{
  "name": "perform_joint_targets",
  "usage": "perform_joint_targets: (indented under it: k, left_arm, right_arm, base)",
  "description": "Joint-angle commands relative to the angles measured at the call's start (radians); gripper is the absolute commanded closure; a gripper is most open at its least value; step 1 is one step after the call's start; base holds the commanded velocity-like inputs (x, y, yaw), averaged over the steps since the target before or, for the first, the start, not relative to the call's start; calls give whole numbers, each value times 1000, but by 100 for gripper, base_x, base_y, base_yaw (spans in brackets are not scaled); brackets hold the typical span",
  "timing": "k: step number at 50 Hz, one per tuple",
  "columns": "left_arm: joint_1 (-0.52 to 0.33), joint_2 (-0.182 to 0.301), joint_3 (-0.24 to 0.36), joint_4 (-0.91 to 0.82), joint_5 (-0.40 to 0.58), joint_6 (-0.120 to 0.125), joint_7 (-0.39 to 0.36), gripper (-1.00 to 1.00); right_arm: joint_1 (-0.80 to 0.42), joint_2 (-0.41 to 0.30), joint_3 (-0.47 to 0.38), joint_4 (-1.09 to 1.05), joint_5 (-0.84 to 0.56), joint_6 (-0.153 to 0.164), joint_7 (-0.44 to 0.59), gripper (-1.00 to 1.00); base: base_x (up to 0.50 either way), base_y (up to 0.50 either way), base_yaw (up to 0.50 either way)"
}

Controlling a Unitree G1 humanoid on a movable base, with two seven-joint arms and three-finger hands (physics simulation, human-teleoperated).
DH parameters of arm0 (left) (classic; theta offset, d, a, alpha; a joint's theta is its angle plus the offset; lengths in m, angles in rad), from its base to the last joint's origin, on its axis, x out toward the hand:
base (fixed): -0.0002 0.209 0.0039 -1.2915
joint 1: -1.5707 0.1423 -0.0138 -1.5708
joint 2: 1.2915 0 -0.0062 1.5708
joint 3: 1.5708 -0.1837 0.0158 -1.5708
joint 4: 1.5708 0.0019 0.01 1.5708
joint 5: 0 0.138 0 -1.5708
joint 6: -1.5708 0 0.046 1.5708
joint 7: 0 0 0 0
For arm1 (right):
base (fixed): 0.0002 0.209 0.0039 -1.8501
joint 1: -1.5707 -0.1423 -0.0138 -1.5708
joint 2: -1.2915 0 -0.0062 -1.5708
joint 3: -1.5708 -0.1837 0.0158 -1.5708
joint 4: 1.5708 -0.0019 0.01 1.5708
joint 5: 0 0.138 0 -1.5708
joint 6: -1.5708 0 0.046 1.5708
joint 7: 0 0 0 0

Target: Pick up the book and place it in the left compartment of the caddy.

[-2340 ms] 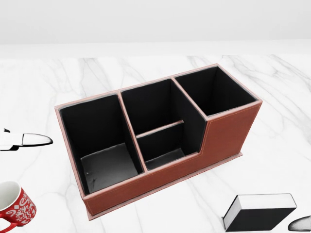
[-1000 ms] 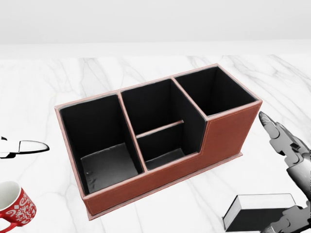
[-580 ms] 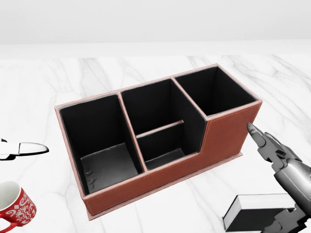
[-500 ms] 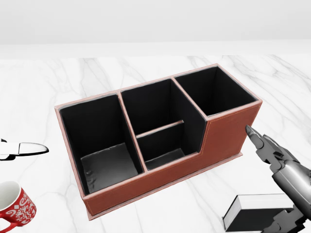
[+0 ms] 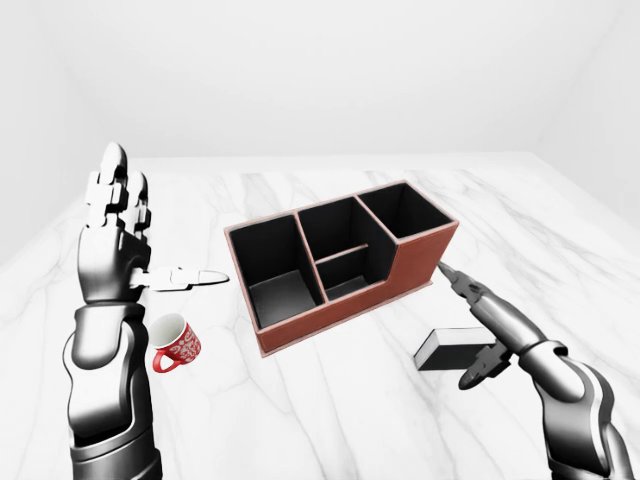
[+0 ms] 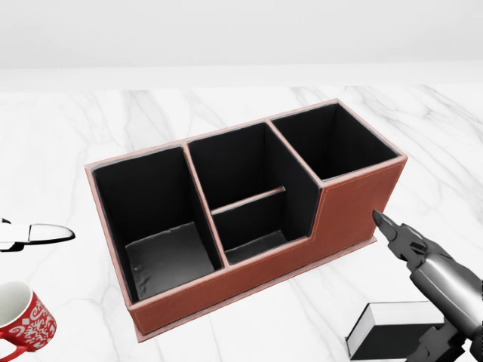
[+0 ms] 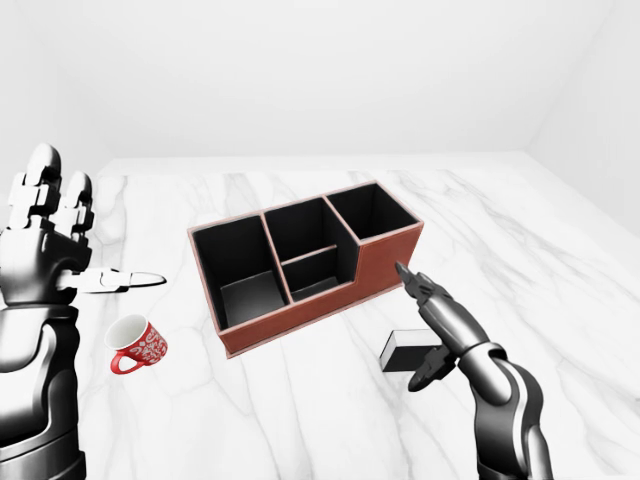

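Note:
The book (image 5: 452, 348), black-covered with white page edges, stands on its edge on the marble table (image 5: 330, 420), to the lower right of the caddy. The red-brown caddy (image 6: 249, 280) has three black-lined compartments; its left compartment (image 6: 155, 219) holds nothing. My right hand (image 5: 455, 326) is open and hovers over the book's right end, with its fingers pointing at the caddy's right end and its thumb (image 5: 476, 371) low beside the book. It does not grip the book. My left hand (image 5: 150, 235) is open and raised at the left, away from the caddy.
A red mug with a white pattern (image 5: 176, 343) stands on the table left of the caddy, below my left hand. The caddy's middle compartment has a low divider (image 6: 247, 200).
My right hand has come into the head view from the right and moved left and down over the book's right end. The book, caddy and mug have not moved.

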Motion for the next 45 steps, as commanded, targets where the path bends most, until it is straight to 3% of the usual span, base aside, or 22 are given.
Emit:
perform_joint_targets:
  k: [1,23,45]
  left_arm:
    - [5,-2,-1,19,3,0,1,-100]
    - [31,-5,17,22,-7,0,-5,-100]
    - [50,-12,28,24,-12,0,-6,-100]
  right_arm:
    - [-22,-21,20,72,-50,0,0,-100]
    - [-52,-81,33,218,-193,0,0,-100]
    - [-108,-88,90,308,-242,0,0,-100]
  base:
    - [0,0,0]
    - [0,0,0]
    - [0,0,0]
